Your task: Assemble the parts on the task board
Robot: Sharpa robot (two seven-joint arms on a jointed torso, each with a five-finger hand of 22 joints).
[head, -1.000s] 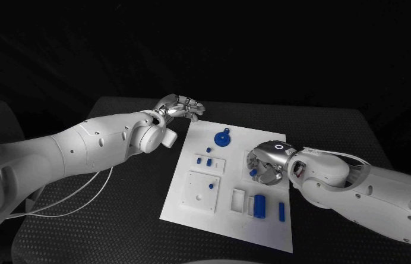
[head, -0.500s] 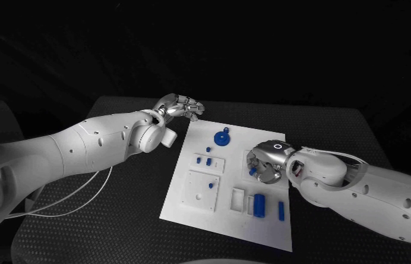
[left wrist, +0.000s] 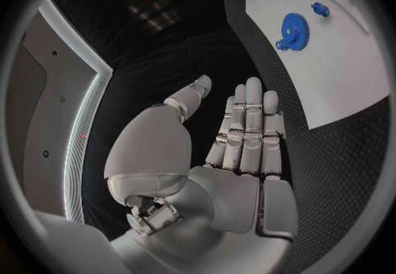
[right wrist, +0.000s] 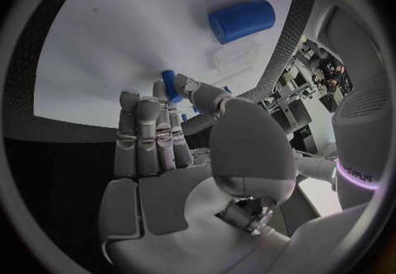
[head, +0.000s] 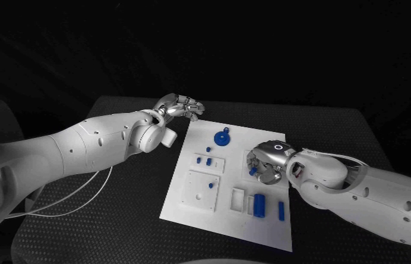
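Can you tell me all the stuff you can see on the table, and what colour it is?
Task board: one, white, middle of the black table.
Gear: one, blue, far end of the board, near the left hand.
Small pegs: a few, blue, in the white block below the gear.
Cylinder: one, blue, near end of the board.
Thin bar: one, blue, beside the cylinder.
Small peg: one, blue, pinched by the right hand.
Left hand: silver, off the board's far corner, holding nothing.
Right hand: silver, over the board.
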